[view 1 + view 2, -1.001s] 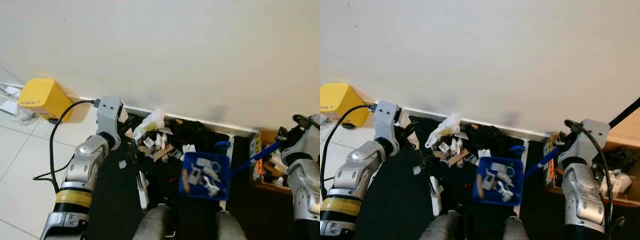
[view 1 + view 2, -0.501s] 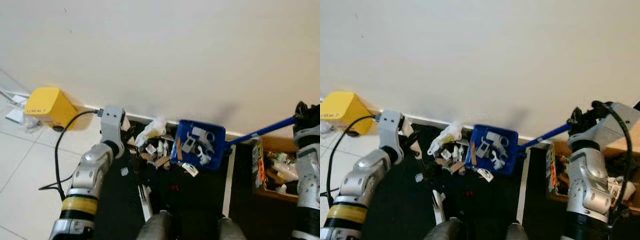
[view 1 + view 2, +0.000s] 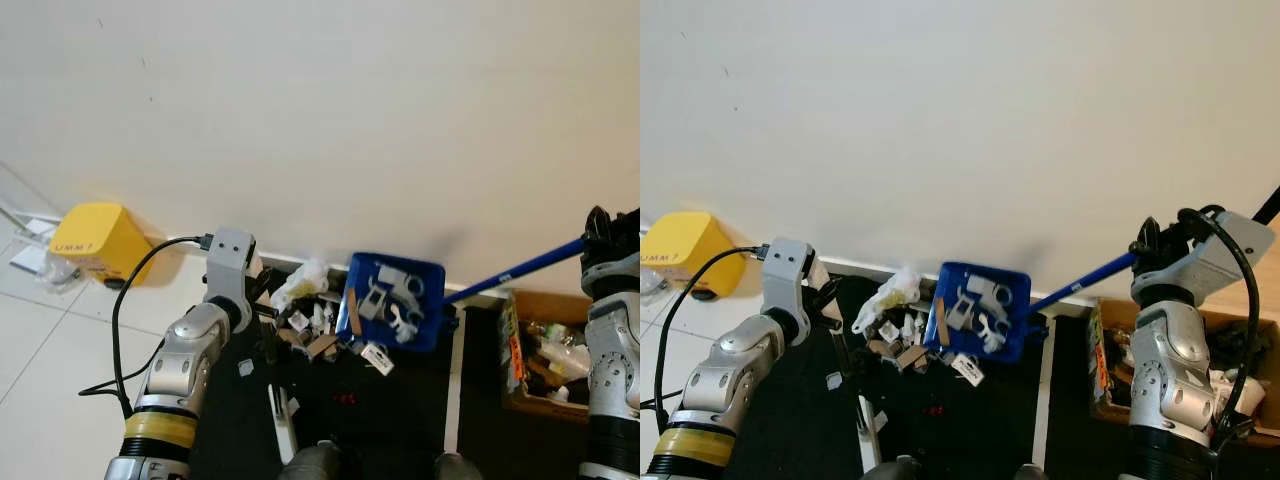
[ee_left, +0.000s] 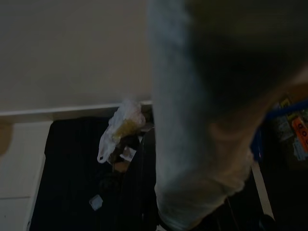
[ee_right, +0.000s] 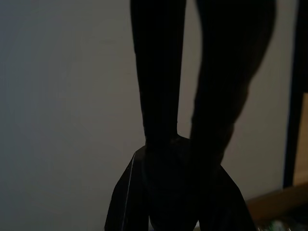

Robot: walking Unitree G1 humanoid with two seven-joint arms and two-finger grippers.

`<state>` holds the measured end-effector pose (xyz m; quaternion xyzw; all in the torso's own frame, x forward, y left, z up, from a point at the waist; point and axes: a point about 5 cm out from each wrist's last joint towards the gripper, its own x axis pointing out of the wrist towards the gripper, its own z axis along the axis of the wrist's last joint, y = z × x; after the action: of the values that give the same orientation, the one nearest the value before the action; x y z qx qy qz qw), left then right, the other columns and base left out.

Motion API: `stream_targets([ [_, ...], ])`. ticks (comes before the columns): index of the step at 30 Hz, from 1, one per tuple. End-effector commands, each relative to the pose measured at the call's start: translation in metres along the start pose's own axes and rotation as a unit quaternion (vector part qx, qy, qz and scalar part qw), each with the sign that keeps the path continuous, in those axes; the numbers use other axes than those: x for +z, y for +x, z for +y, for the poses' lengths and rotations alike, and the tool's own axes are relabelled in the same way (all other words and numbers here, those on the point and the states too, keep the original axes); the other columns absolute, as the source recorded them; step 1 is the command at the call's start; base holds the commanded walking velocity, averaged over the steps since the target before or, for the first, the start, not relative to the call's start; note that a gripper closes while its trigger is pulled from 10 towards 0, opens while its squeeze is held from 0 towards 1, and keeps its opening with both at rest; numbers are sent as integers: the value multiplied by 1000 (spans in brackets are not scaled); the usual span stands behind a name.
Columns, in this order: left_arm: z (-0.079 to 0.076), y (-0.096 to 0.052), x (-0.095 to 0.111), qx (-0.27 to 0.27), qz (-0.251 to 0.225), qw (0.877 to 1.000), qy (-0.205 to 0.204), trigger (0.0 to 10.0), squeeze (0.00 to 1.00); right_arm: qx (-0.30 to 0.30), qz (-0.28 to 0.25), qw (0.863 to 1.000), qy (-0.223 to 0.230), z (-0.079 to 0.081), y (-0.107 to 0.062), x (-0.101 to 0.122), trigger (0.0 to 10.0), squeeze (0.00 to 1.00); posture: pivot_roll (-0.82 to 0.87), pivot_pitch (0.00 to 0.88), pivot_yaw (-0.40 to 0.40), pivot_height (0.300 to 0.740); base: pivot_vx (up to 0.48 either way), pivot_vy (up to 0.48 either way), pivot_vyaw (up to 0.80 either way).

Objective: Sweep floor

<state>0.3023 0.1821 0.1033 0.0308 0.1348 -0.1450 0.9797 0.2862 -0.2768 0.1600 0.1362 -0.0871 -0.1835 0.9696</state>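
Holding one blue dustpan (image 3: pixel 978 311) aloft, right tool (image 3: pixel 1152 243) pinching its handle — left tool's (image 3: pixel 262 292) state unclear, one litter pile (image 3: pixel 315 325).

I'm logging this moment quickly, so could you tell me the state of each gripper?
Left gripper: by the litter pile; cannot tell if open or shut.
Right gripper: shut on the blue dustpan's handle.

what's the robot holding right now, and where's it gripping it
The right gripper holds the blue dustpan by the far end of its long blue handle. Whether the left gripper holds anything cannot be told.
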Motion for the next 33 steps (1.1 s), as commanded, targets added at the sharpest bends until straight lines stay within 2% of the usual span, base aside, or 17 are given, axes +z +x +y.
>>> stream_targets([
  [1,0,-1,6,0,-19,1000,6,10000,0,7,-18,999,26,4,0,5,10000,0,56,56,111,740,0,0,0],
  [6,0,2,13,0,-31,999,24,10000,0,15,-8,999,35,6,-2,-1,10000,0,58,63,112,740,0,0,0],
  [11,3,6,18,7,-38,999,22,10000,0,22,-5,998,57,10,-3,-5,10000,0,63,76,111,740,0,0,0],
  [16,5,8,20,12,-41,999,25,10000,0,30,-6,998,50,15,-3,-6,10000,0,64,80,109,740,0,0,0],
  [19,10,8,23,34,-54,998,18,10000,0,48,0,998,31,20,-2,-9,10000,0,63,81,97,740,0,0,0],
  [27,25,3,32,87,-96,991,-21,10000,0,87,7,996,31,39,8,-9,10000,0,69,88,37,740,0,0,0],
  [33,36,-3,40,117,-121,985,-28,10000,0,106,8,994,34,48,15,-6,10000,0,81,91,1,740,0,0,0],
])
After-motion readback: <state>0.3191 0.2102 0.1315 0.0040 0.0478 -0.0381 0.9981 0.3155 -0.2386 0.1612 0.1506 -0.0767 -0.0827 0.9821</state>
